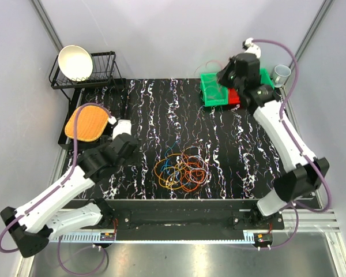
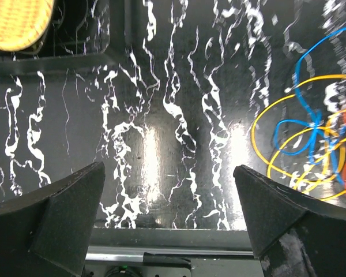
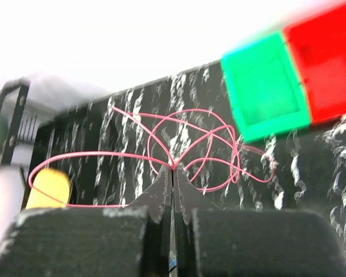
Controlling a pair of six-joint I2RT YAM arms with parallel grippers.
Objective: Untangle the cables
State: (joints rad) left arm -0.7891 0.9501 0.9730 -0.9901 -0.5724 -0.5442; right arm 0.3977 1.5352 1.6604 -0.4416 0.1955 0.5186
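Observation:
The cables lie as a tangled pile of orange, yellow, blue and red loops on the black marbled table, front centre. In the left wrist view, yellow and blue loops show at the right edge. My left gripper hangs open over bare table left of the pile, holding nothing; in the top view it is left of the tangle. My right gripper is shut on a thin pink-red cable, lifted up at the back right beside the green tray.
A red tray adjoins the green one and a grey cup stands at the back right. A black wire rack with a white bowl and an orange mat occupy the back left. The table's metal front rail runs below my left fingers.

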